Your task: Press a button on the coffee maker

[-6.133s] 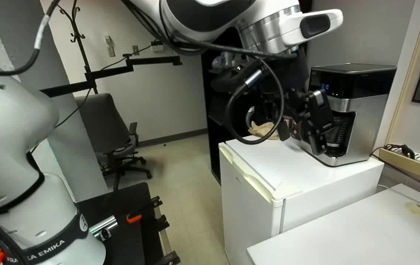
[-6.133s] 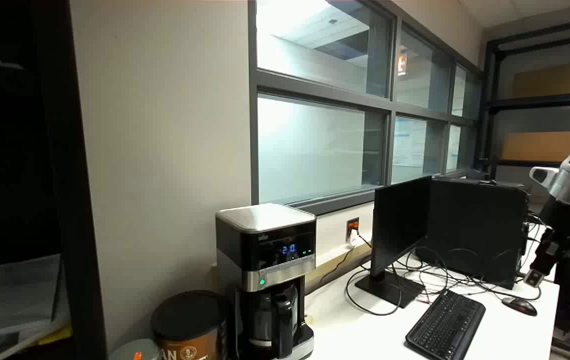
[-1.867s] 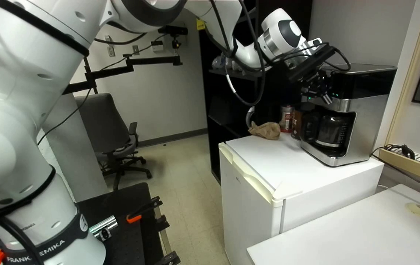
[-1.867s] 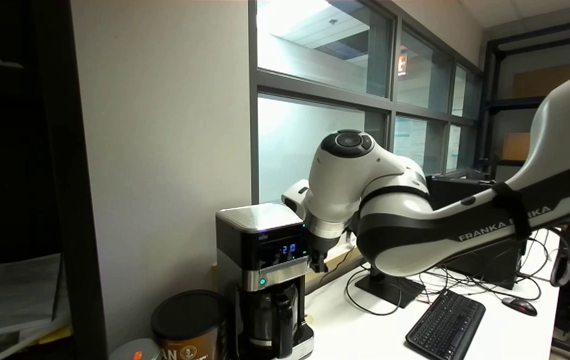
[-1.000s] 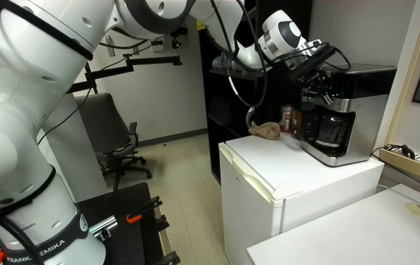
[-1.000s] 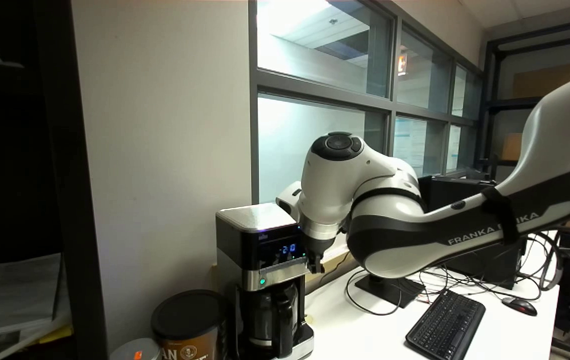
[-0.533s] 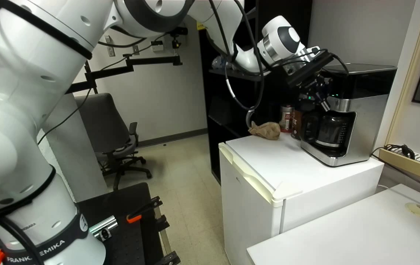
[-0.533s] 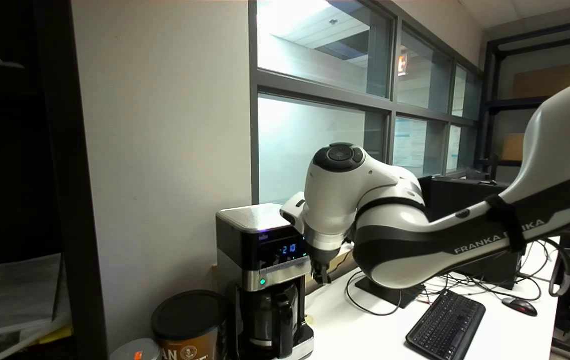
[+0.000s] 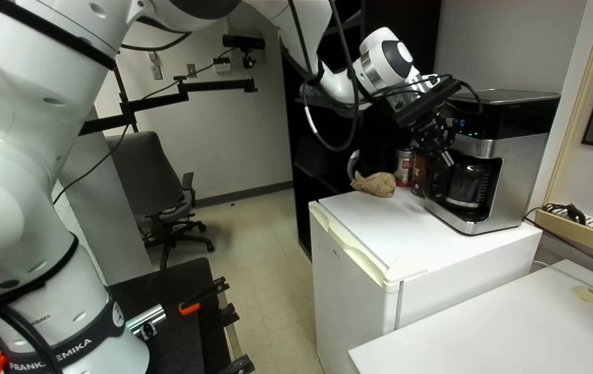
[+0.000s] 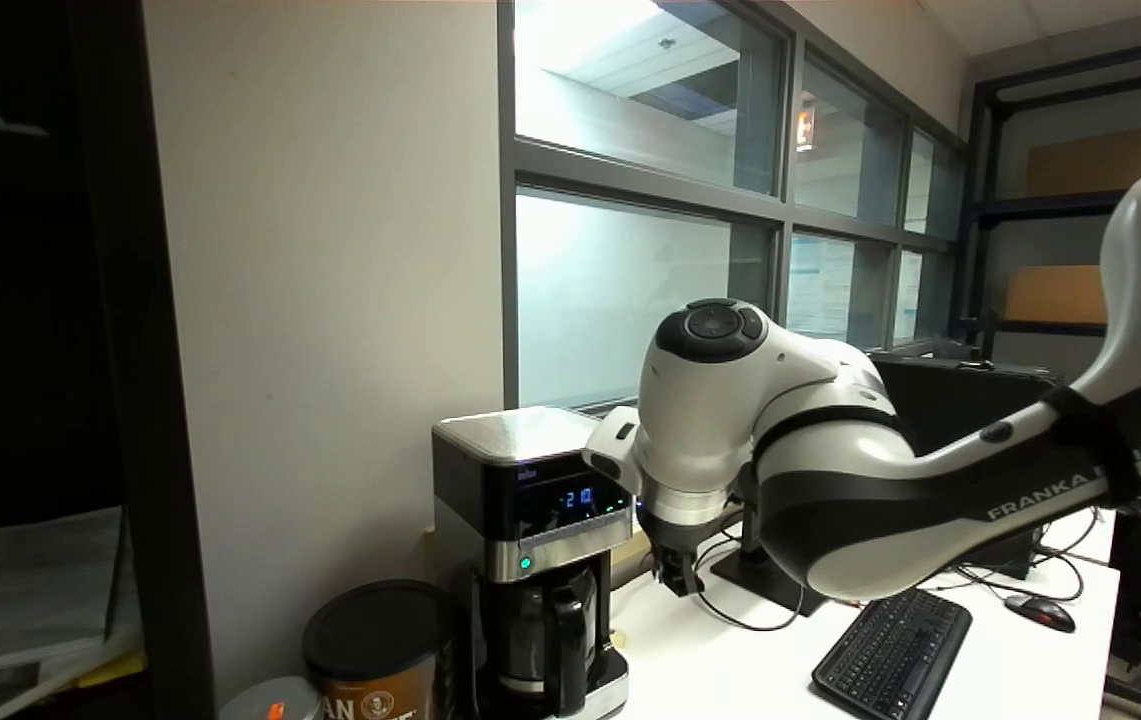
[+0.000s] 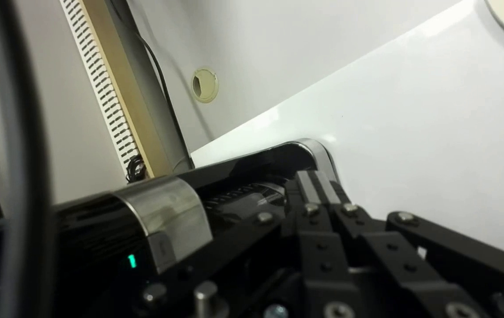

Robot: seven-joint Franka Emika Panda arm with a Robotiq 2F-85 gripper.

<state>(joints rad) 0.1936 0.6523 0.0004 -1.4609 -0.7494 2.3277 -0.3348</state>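
Observation:
The coffee maker (image 9: pixel 522 171) is black and silver and stands upright with its glass carafe (image 9: pixel 465 182) inside. Its blue display (image 10: pixel 578 498) and a round green-lit button (image 10: pixel 525 563) show in an exterior view. My gripper (image 9: pixel 448 158) points down in front of the machine, just below the control strip and near the carafe's top; it looks apart from the front. Seen from the wrist, the gripper (image 11: pixel 318 187) has its pads together with nothing between them. A silver band (image 11: pixel 168 216) and a green light (image 11: pixel 132 261) lie to their left there.
The machine stands on a white fridge (image 9: pixel 400 239). A brown crumpled thing (image 9: pixel 376 184), a red-and-silver can (image 9: pixel 404 167) and a coffee tub (image 10: pixel 380 640) are beside it. A black shelf (image 9: pixel 322 145) rises behind. A white desk (image 9: pixel 493 327) adjoins.
Over several seconds the arm swung round to the machine's front, and the gripper came to its control strip. In the last second the gripper moved lower and back from it, uncovering the blue display.

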